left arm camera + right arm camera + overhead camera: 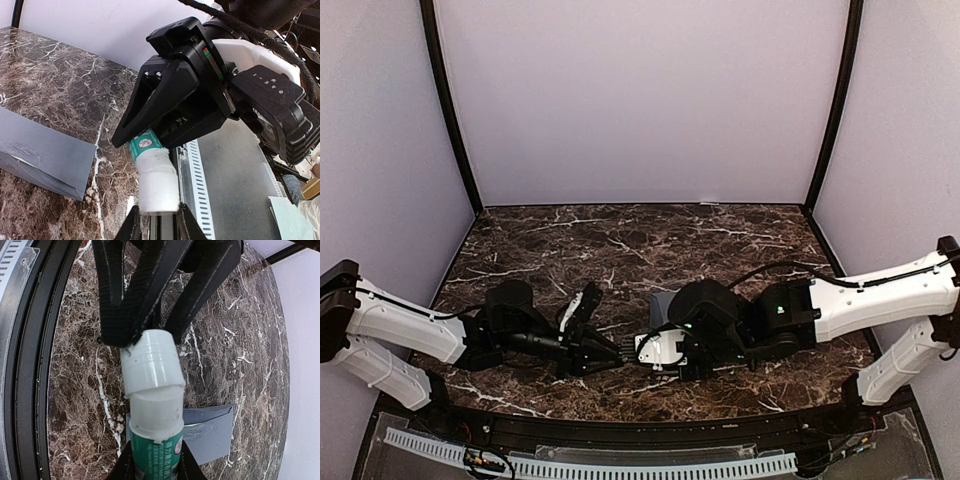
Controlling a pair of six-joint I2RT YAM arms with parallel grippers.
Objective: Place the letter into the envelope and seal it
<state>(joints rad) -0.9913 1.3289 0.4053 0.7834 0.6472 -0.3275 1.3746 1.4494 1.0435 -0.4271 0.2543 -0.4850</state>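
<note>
A robot test cell in a lab is shown. A dark marbled bench (720, 235) is enclosed by plain pale screens (640, 100) held in black posts (450, 110). A left arm (400, 325) and a right arm (880, 290) are mounted at its near edge, where a slotted cable duct (620, 467) is fitted.

One envelope (45, 150), one glue stick (152, 405), two grippers: left gripper (157, 220) at its nine o'clock, right gripper (152, 462) at three
</note>
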